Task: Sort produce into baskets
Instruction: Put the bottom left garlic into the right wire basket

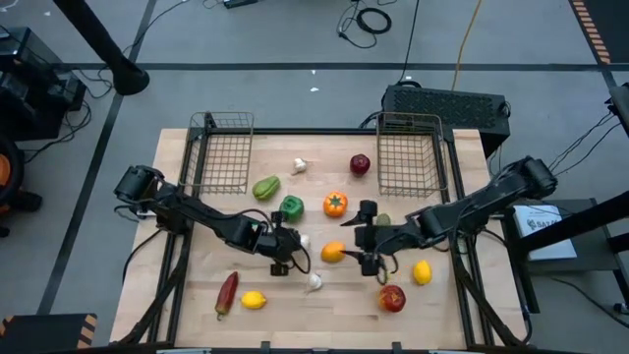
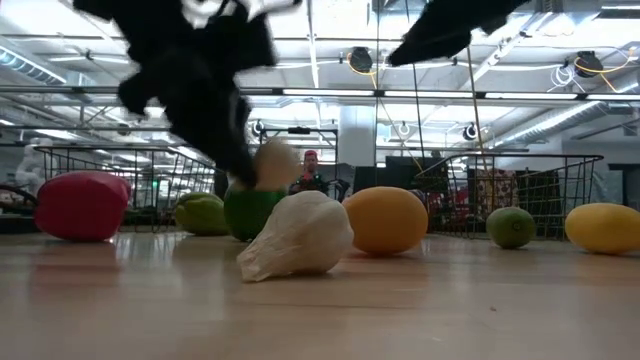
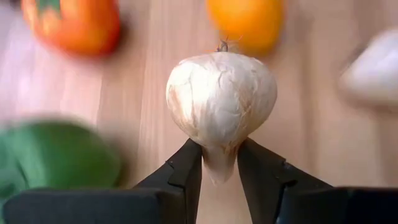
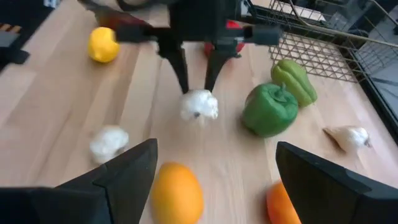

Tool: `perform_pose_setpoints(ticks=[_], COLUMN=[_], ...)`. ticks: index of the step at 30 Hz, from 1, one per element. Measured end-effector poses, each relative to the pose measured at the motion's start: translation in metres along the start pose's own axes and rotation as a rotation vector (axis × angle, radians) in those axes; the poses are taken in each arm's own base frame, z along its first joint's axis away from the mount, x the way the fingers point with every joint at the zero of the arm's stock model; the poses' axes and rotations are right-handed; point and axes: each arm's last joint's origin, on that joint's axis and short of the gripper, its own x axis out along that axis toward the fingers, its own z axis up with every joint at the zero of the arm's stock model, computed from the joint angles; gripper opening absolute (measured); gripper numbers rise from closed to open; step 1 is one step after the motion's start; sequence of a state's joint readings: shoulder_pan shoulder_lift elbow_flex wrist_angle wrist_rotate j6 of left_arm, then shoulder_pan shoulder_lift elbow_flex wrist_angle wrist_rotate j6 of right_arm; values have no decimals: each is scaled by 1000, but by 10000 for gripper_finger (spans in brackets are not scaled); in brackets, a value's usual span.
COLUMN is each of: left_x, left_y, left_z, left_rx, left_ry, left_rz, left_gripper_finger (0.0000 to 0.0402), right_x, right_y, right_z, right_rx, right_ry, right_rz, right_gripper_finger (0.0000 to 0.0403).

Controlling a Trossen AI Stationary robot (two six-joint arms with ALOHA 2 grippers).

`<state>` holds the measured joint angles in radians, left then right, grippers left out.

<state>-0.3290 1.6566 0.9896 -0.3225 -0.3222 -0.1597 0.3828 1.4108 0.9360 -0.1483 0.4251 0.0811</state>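
My left gripper [image 1: 292, 244] is shut on a white garlic bulb [image 3: 221, 93] near the table's middle. That bulb also shows in the low view [image 2: 275, 165], above the tabletop. My right gripper [image 4: 216, 149] hangs open just right of it, over an orange [image 4: 177, 194], touching nothing. Two dark wire baskets [image 1: 224, 152] [image 1: 408, 152] stand at the far edge. Loose produce rests on the wood: a second garlic [image 1: 314, 282], green peppers [image 1: 291, 206], a red apple [image 1: 361, 164]. My left gripper pinches the garlic's narrow stem end [image 3: 219, 165] between its two fingers [image 3: 186, 168]. The round bulb sticks out beyond the fingertips. The fingers slant down from the table's left. The garlic is lifted clear of the wood.
Also on the table are a third garlic [image 1: 300, 165], an orange pepper [image 1: 335, 204], lemons [image 1: 254, 300] [image 1: 422, 272], a red chili [image 1: 227, 292] and another apple [image 1: 391, 298]. A person [image 2: 311, 170] sits far behind the table.
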Motion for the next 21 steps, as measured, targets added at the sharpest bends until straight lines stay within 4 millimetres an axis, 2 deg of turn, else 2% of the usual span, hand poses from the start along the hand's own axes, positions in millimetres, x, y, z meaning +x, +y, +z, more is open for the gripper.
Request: perform_pose_setpoints(ticks=[5, 14, 21], left_x=[-15, -31, -34], left_y=[-2, 0, 1], left_z=[27, 56, 61], left_rx=[90, 136, 139], left_ry=[-69, -158, -182], left_rz=[6, 13, 31], left_gripper_finger=[102, 102, 102], right_x=[21, 22, 22], right_y=[6, 5, 5], right_z=[0, 4, 5], right_rx=[-27, 10, 49], right_ry=[-46, -86, -91], right_rz=[0, -2, 12], right_gripper_finger=[318, 321, 376])
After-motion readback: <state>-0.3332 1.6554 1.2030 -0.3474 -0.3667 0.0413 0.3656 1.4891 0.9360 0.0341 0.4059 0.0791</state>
